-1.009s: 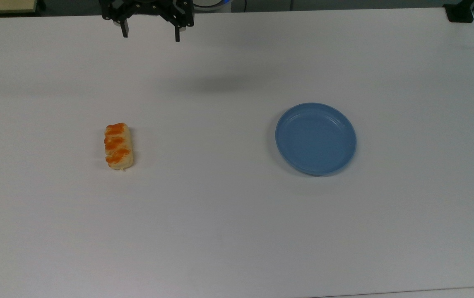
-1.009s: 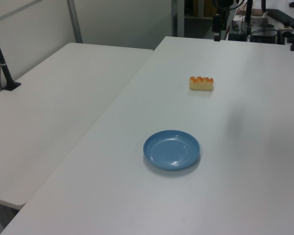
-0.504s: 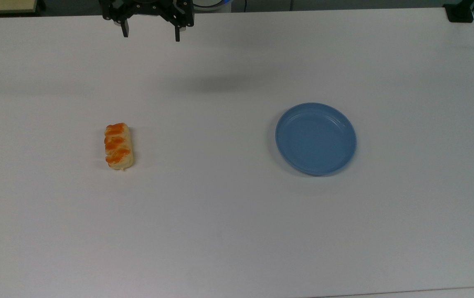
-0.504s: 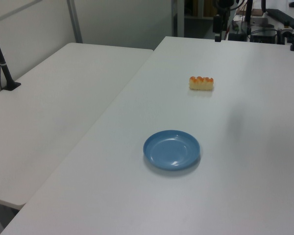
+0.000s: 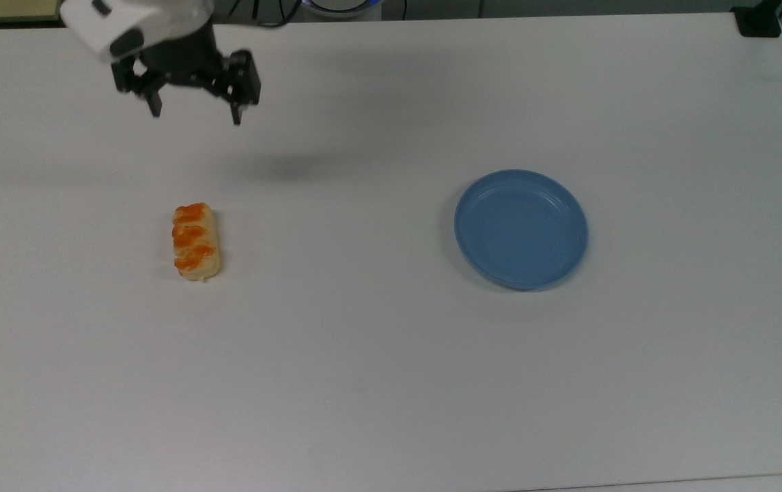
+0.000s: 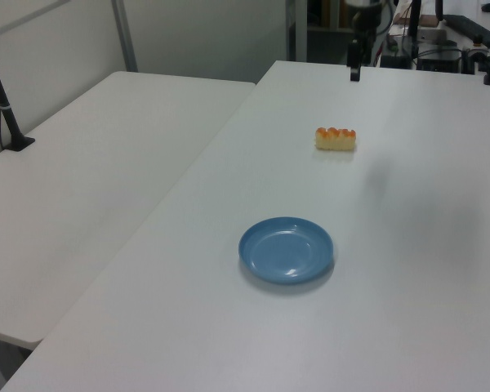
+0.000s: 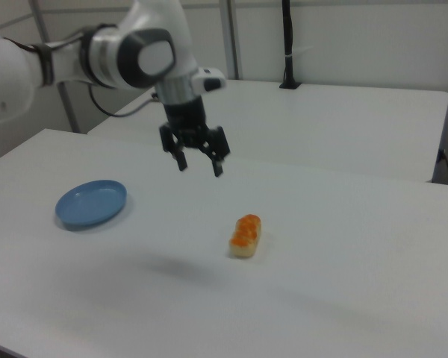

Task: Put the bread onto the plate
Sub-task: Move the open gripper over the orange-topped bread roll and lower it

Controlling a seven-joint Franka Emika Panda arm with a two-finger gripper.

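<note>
The black two-finger gripper (image 5: 194, 116) hangs in the air with its fingers spread wide and nothing between them, carried by the white arm (image 7: 119, 52) that reaches in over the far side of the white table (image 5: 391, 383). In the right view the gripper (image 7: 199, 165) sits well above the tabletop, apart from everything on it.

The small oblong pale-tan bread roll with three glossy orange-brown patches (image 5: 194, 240) lies flat on the table toward the top view's left, below the gripper in the top view and untouched. The round plain blue shallow plate (image 5: 520, 229) sits well apart from it toward the top view's right, with nothing on it (its raised rim shows clearly in the left view (image 6: 287, 249)).

By my reading the task is barely begun: the approach to the bread is under way, while the grasp, the carry across and the release onto the plate all remain.
</note>
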